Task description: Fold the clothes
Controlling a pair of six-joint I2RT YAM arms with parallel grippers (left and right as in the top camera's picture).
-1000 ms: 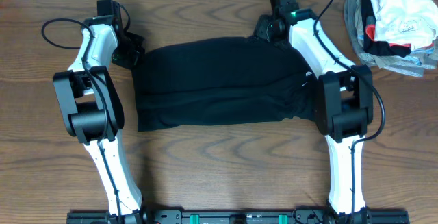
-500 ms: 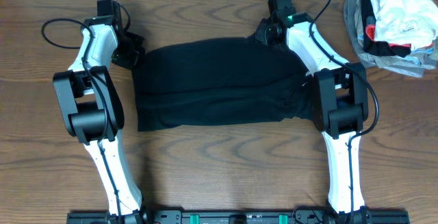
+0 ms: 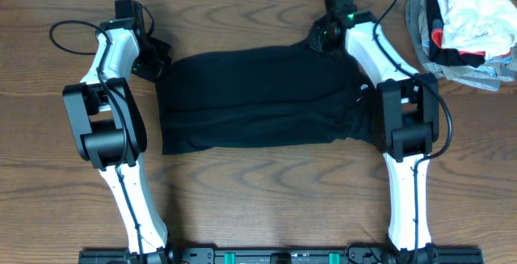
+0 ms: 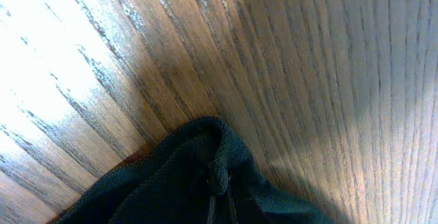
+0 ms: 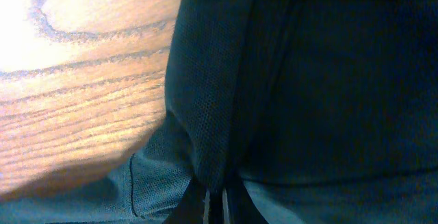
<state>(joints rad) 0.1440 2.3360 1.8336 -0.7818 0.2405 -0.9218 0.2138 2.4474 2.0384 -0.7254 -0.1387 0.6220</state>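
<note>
The clothes, one black T-shirt [image 3: 258, 98], lie folded into a wide band across the middle of the wooden table. My left gripper [image 3: 155, 58] sits at the shirt's far left corner, shut on a pinch of black fabric [image 4: 217, 176]. At the far right corner, my right gripper [image 3: 321, 38] is shut on a fold of the same shirt [image 5: 215, 176]. In both wrist views the dark mesh cloth bunches between the nearly touching fingers. A small white mark [image 3: 363, 89] shows near the shirt's right edge.
A heap of white, grey, red and black garments [image 3: 464, 22] lies at the far right corner of the table [image 3: 258, 199]. A black cable [image 3: 69, 34] loops at the far left. Both arms flank the shirt.
My right gripper has closed onto the shirt's far right corner, shifting slightly along the edge. The left gripper has kept its hold and stayed put.
</note>
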